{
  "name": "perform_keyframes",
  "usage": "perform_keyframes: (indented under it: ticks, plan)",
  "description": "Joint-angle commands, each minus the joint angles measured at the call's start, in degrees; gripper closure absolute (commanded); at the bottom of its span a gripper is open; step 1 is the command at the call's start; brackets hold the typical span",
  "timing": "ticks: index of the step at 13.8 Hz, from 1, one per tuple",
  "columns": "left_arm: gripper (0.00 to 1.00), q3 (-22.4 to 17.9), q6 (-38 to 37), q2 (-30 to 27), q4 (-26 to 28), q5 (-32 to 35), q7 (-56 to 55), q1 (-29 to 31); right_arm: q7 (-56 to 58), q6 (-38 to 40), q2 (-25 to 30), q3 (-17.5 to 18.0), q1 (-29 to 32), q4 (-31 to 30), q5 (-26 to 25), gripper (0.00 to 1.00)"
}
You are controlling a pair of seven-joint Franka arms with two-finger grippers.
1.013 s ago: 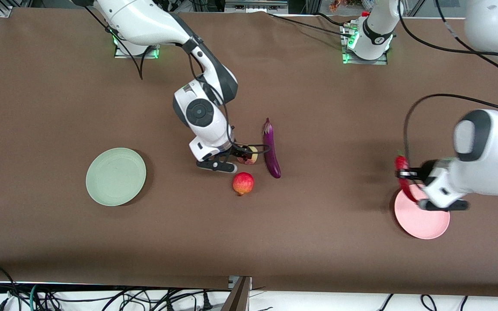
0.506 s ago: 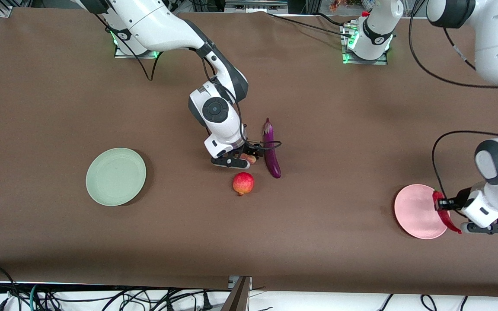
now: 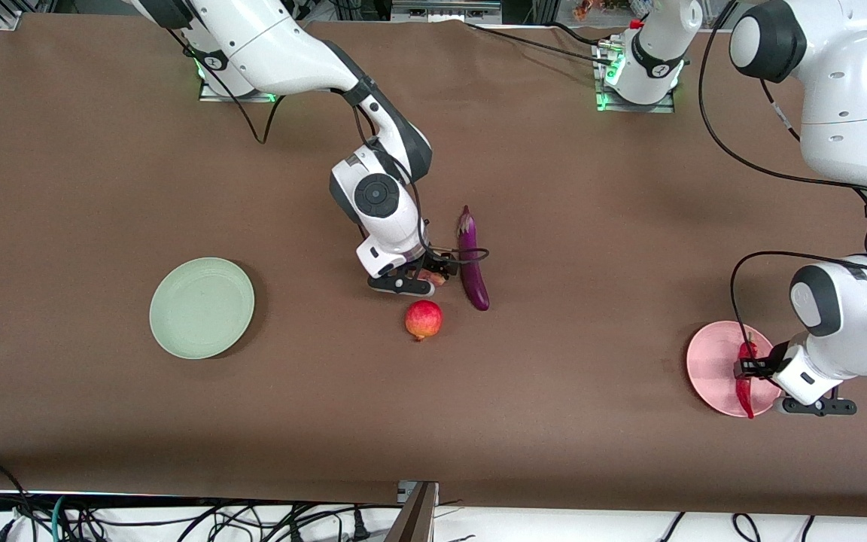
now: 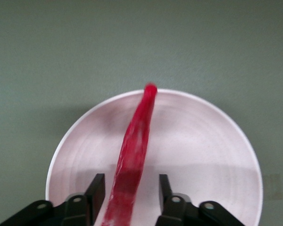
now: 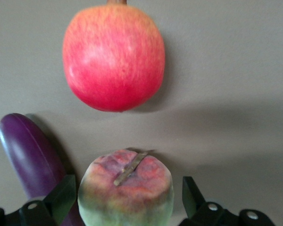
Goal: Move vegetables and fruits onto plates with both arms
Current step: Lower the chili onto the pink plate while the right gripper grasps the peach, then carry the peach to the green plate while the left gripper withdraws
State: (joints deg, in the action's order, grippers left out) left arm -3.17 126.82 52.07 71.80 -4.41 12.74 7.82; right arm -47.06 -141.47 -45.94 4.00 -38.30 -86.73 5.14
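Observation:
My left gripper (image 3: 751,369) is low over the pale pink plate (image 3: 710,360). Its fingers are open on either side of the red chili pepper (image 3: 744,378), with a gap on each side. In the left wrist view the chili (image 4: 137,141) lies across the plate (image 4: 203,141) between the gripper's (image 4: 131,188) fingers. My right gripper (image 3: 435,272) is down at the table, open around the peach (image 3: 431,278), which shows between its fingers in the right wrist view (image 5: 126,190). The purple eggplant (image 3: 471,260) lies right beside the peach. The red fruit (image 3: 423,319) sits just nearer the camera. The mint green plate (image 3: 202,307) holds nothing.
The eggplant (image 5: 30,155) lies close against one finger of my right gripper (image 5: 127,193), and the red fruit (image 5: 114,56) sits a short way off. The brown cloth table (image 3: 591,226) stretches between the two plates.
My left gripper carried the chili over the pink plate, lowered it and opened. My right gripper shifted toward the eggplant and settled around the peach.

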Motion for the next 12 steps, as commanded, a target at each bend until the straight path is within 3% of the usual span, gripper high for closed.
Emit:
perform_keyframes:
  ticks: [1, 2, 4, 5, 8, 12]
  plan:
    - [0.00, -0.87, -1.57, -2.58, -0.87, 0.46, 0.36, -0.35, -0.14, -1.26, -1.25, -0.31, -0.81, 1.21, -0.74, 0.00]
    - [0.00, -0.79, -2.44, -4.85, -0.18, 0.37, 0.27, -0.43, -0.05, -1.27, -1.34, -0.31, -0.90, 1.21, -0.74, 0.12]
    - [0.00, -0.70, -9.71, -10.38, -0.08, 0.28, 0.09, -0.44, 0.21, -1.27, -1.34, -0.31, -0.90, 1.21, -0.74, 0.57]
    - [0.00, -0.61, -14.10, -13.20, -0.08, 0.11, 0.00, -0.35, 0.65, -1.18, -1.00, -0.31, -0.90, 1.39, -0.74, 0.66]
    - [0.00, 0.09, -25.62, -20.23, -0.17, -0.16, -1.83, -0.79, 1.18, 1.44, 2.25, -0.75, 0.15, 1.39, -0.65, 0.67]
    - [0.00, 6.67, -39.52, -28.07, -0.17, -0.16, -12.01, -0.79, 13.87, 16.36, 8.76, -0.75, 8.21, 1.57, -0.39, 0.66]
